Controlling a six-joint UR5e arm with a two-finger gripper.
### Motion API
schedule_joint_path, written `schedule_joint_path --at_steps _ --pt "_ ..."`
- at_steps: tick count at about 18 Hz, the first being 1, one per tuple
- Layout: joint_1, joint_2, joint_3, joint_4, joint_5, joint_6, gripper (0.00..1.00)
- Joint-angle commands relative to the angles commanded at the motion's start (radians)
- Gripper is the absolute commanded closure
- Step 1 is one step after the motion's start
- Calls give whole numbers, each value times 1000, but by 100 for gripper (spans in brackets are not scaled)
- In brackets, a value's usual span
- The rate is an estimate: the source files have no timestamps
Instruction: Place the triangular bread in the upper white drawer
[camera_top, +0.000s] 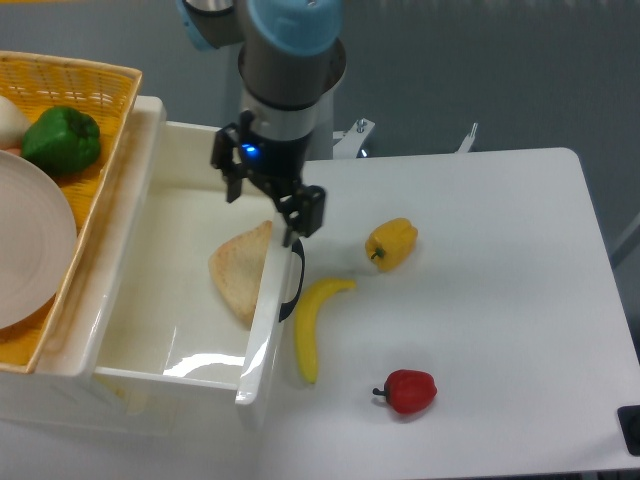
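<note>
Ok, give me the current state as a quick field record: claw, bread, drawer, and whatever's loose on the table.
claw: open, empty, above the drawer's front wall
triangular bread: released, lying inside the drawer against its front wall
upper white drawer: pulled open, holds only the bread
table items: banana, yellow pepper, red pepper, all outside the drawer
wicker basket: left of the drawer, holds a green pepper and a plate
</note>
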Motion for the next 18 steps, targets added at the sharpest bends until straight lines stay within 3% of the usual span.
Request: schedule_joint_path --at_steps 6,9,14,18 --pt "146 -34 -14 37 3 60 0" --pt "201 -69 -28 49 15 173 0" --pt "262 -169 -37 104 110 299 0" --pt "308 -236 -40 124 121 377 0"
